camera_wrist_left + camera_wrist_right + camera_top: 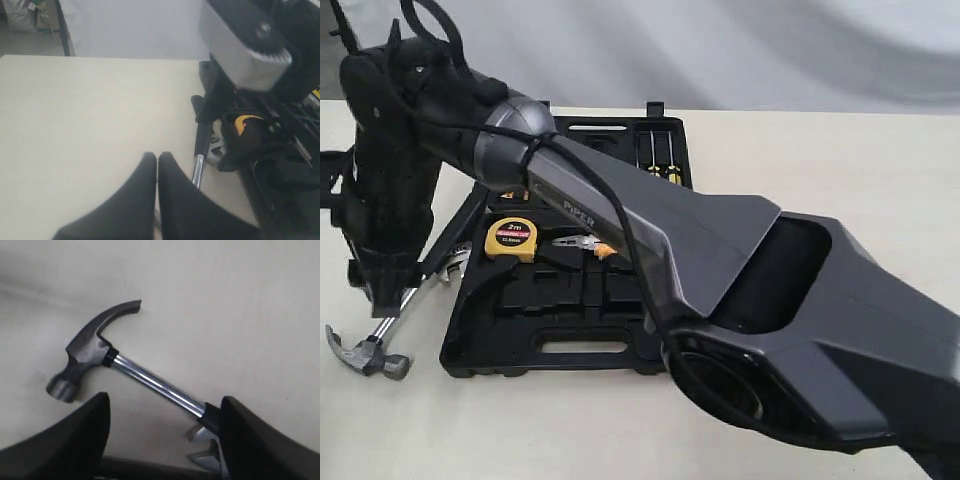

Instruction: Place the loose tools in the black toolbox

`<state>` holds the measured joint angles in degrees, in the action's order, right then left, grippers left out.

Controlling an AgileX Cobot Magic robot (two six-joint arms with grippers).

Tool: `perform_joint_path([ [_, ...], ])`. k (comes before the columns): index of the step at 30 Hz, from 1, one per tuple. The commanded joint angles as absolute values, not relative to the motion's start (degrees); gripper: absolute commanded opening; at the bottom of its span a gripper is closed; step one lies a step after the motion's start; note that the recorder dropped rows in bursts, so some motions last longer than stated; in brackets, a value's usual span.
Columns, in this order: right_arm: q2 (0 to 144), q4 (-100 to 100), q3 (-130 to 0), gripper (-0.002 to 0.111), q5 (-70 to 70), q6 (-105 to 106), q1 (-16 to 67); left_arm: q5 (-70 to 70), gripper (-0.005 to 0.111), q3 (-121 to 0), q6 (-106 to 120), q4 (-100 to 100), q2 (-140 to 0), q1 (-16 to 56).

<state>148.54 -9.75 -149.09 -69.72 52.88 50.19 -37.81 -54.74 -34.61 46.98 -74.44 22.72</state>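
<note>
The claw hammer (370, 350) lies on the table left of the open black toolbox (570, 350), its head nearest me and its black handle pointing toward the case. My right gripper (382, 290) has reached across and points down over the handle. It is open (165, 440), with the steel shaft (155, 382) and the start of the black grip between its fingers, nothing touched. The wrench's silver jaws (205, 452) peek out beside the handle (455, 262). My left gripper (156, 159) is shut and empty above the table near the hammer shaft (198, 170). The tape roll is out of view.
A yellow tape measure (510, 240) and orange-handled pliers (592, 247) sit in the toolbox recesses, with screwdrivers (655, 160) in the lid. My right arm (720, 250) crosses over the case. Bare table (90, 115) stretches left of the hammer.
</note>
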Motion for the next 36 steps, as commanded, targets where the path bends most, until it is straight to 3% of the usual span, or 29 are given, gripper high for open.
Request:
perform_joint_path([
  [1, 151.00, -10.65, -149.14, 0.059, -69.96, 71.75, 49.89, -36.83, 0.001, -54.20, -35.20, 46.20, -73.98, 22.53],
  [6, 153.57, -10.92, -149.14, 0.059, -69.96, 82.40, 49.64, -36.83, 0.001, -54.20, -35.20, 46.20, -73.98, 22.53],
  [20, 157.35, -17.43, -149.14, 0.059, -65.35, 86.95, 49.40, -36.83, 0.001, -54.20, -35.20, 46.20, -73.98, 22.53],
  [23, 158.17, -17.17, -149.14, 0.046, -65.26, 86.47, 49.40, -36.83, 0.001, -54.20, -35.20, 46.20, -73.98, 22.53],
  [27, 158.17, -17.34, -149.14, -0.001, -65.37, 79.21, 49.40, -36.83, 0.001, -54.20, -35.20, 46.20, -73.98, 22.53],
  [36, 155.82, -16.43, -149.14, 0.000, -59.89, 77.60, 49.40, -36.83, 0.001, -54.20, -35.20, 46.20, -73.98, 22.53],
])
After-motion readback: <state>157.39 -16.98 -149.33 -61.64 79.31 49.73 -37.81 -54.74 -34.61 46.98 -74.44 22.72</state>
